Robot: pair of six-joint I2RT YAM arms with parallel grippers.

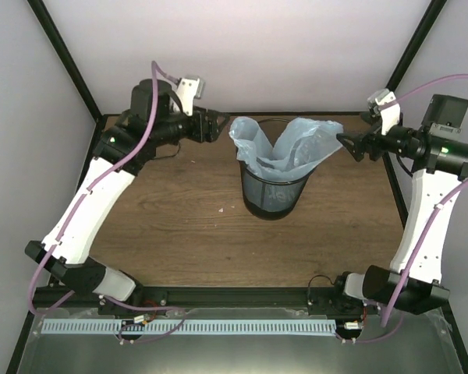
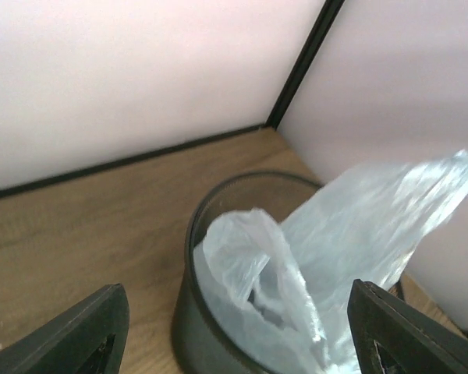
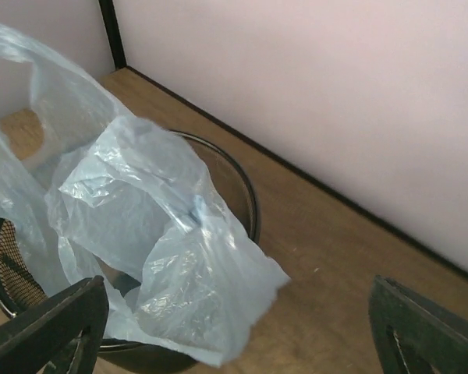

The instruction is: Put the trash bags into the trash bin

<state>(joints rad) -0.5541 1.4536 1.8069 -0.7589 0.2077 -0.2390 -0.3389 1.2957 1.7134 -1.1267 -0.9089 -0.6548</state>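
The light-blue trash bag [image 1: 285, 152] sits with its lower part inside the black wire-mesh trash bin [image 1: 274, 199] at the table's far middle. Its two upper ends stick up and out over the rim, one to the left, one to the right. My left gripper [image 1: 218, 125] is open and empty, just left of the bag's left end. My right gripper [image 1: 345, 142] is open and empty, at the bag's right end; whether it touches is unclear. The bag [image 2: 320, 257] and bin [image 2: 199, 312] show between the open left fingers [image 2: 78, 335]. The bag [image 3: 140, 226] drapes over the bin's rim [image 3: 246, 195] in the right wrist view.
The wooden table [image 1: 171, 226] is enclosed by white walls with black frame posts [image 1: 62, 58] at the corners. A small light speck [image 1: 222, 209] lies on the wood left of the bin. A perforated metal strip [image 1: 187, 327] runs along the near edge.
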